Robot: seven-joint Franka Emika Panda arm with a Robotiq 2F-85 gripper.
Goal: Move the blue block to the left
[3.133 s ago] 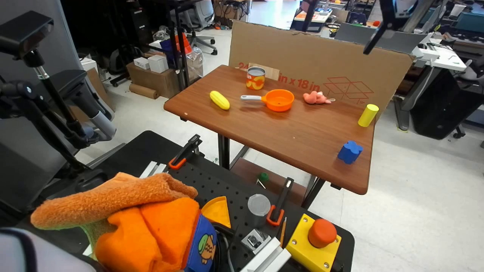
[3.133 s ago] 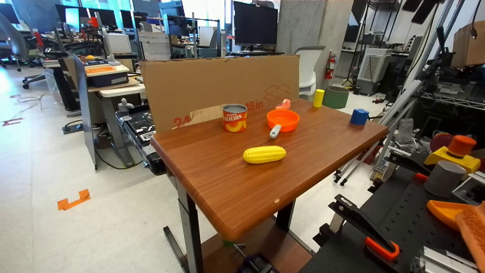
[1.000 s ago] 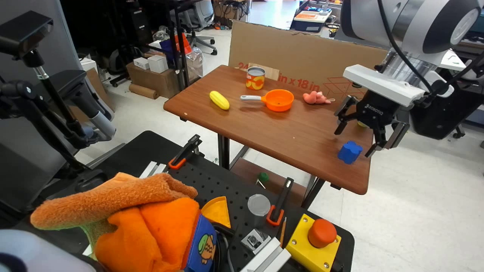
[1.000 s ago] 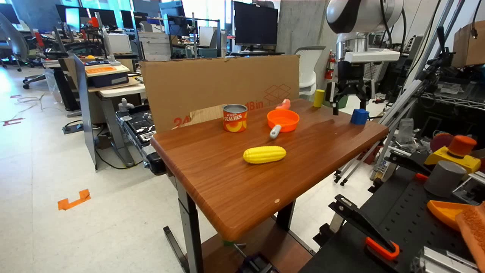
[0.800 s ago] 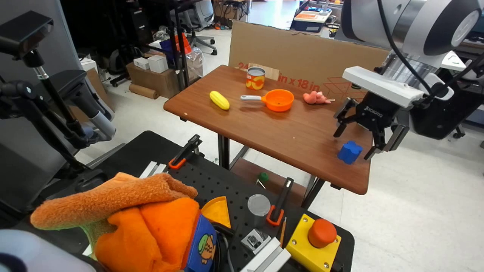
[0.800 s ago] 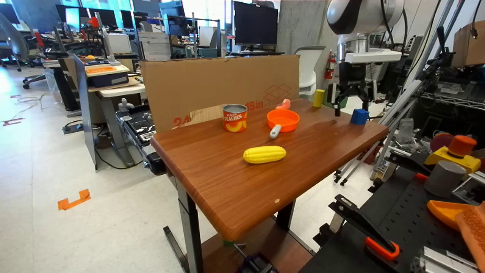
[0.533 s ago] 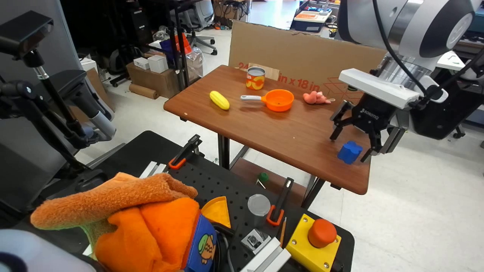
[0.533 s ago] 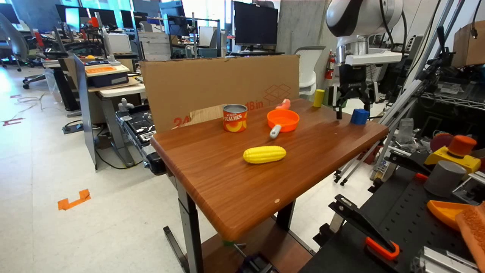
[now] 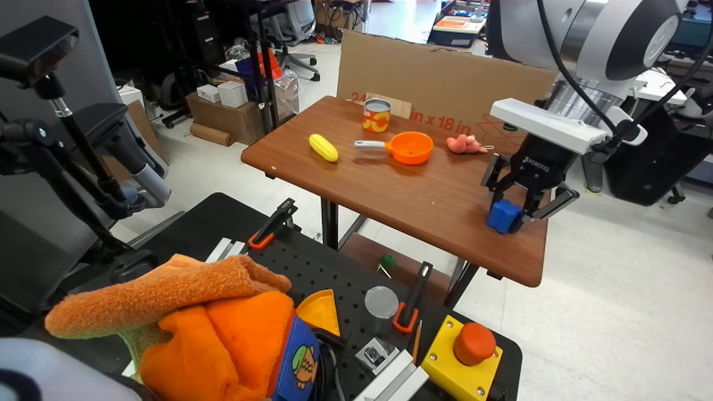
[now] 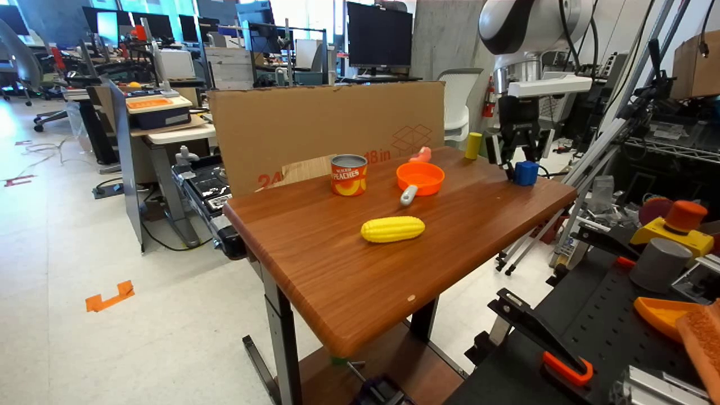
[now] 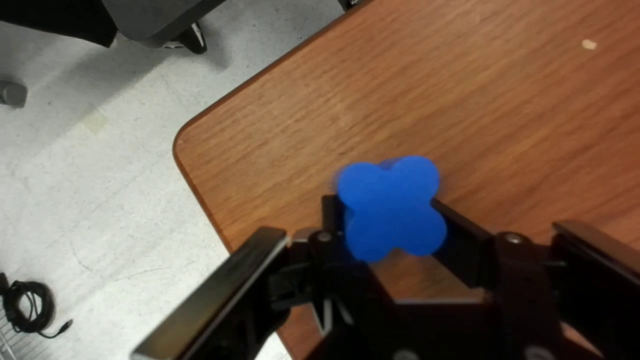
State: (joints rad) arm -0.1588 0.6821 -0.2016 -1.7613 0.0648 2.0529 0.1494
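As black fingers (image 11: pixel 465 245) press on opposite sides of the blue four-lobed block (image 11: pixel 392 210) near the middle of the wrist view, the gripper (image 9: pixel 505 216) has it pinched. In both exterior views the block shows right of centre in the frame, by the right end of the brown table (image 9: pixel 401 189); whether its base touches the wood I cannot tell. From the upper right of those frames comes the white robot arm (image 9: pixel 604 61). Left of the block, an orange toy pan (image 9: pixel 412 149) lies around the middle of the table, a can of sliced peaches (image 10: pixel 349 175) stands upright to its left, and a yellow toy corncob (image 10: pixel 392 229) lies apart from the two. Up and left of the block is a small pink toy (image 9: pixel 467 145). In an exterior view a yellow cylinder (image 10: pixel 473 145) stands upright near the table's far edge, left of the gripper. Behind the table rises a cardboard sheet (image 10: pixel 315 124). At the lower left of an exterior view lies a crumpled orange cloth (image 9: pixel 245 328), and at the bottom, right of centre, an orange push button (image 9: pixel 474 342) tops a yellow box (image 9: pixel 448 365).
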